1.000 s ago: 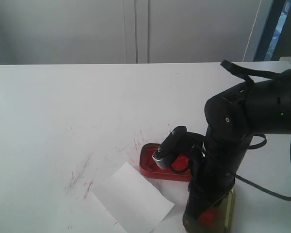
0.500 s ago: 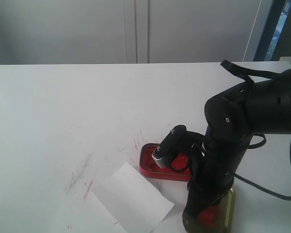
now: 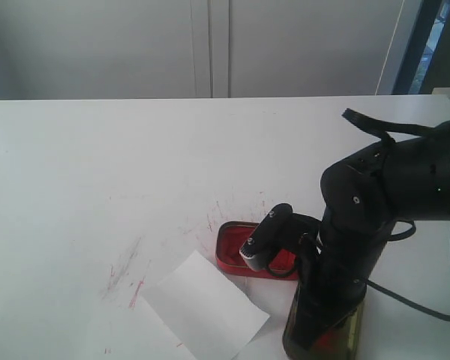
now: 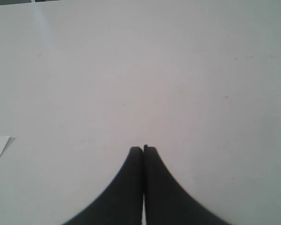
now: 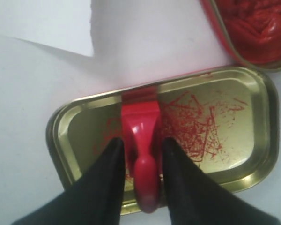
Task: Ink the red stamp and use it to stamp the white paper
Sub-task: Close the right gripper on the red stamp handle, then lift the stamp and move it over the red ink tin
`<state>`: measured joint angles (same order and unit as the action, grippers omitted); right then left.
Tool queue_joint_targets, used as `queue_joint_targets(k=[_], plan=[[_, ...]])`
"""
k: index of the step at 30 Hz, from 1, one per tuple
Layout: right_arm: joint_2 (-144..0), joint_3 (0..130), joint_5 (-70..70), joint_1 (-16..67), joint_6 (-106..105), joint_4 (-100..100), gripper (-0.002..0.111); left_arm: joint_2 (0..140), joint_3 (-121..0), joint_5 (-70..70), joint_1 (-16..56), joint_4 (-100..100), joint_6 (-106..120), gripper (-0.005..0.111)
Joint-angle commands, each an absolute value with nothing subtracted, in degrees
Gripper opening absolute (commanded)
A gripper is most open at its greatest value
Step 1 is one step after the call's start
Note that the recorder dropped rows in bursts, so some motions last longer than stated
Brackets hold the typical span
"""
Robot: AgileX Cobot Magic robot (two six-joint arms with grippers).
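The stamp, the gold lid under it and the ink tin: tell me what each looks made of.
The red stamp: probably moulded plastic, smooth with a soft sheen on its knob.
The gold lid: likely thin metal, with a glossy, reflective rolled rim and red ink smears inside.
The red ink tin: apparently painted metal, with a shiny red rim; its filling looks wet and pasty.

A red ink tin (image 3: 240, 253) sits beside a red-smeared gold lid (image 5: 234, 117) on the scratched white tabletop (image 3: 97, 172).

Red stamp (image 5: 141, 136): plastic, square base with round knob, standing upright inside the gold lid (image 5: 253, 122). White paper (image 3: 204, 305): rectangular sheet, flat on the counter (image 3: 97, 165), near the lid.
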<state>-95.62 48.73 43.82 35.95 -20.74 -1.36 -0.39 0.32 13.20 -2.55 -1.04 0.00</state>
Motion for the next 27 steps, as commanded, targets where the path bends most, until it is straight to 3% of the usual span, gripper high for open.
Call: queue_joint_targets(k=[1, 6, 12, 27], plan=[[-95.6, 48.5, 43.2, 36.1, -20.6, -1.3, 0.027, 0.0, 0.0, 13.3, -2.7, -1.6, 0.0, 0.0], [-95.6, 48.5, 43.1, 36.1, -20.6, -1.3, 0.023, 0.0, 0.0, 13.3, -2.7, -1.6, 0.0, 0.0], [-95.6, 48.5, 43.1, 36.1, -20.6, -1.3, 0.0, 0.0, 0.0, 13.3, -2.7, -1.6, 0.0, 0.0], [-92.5, 50.8, 47.7, 36.0, -19.9, 0.0, 0.0, 0.0, 0.0, 13.3, -2.7, -1.6, 0.0, 0.0]])
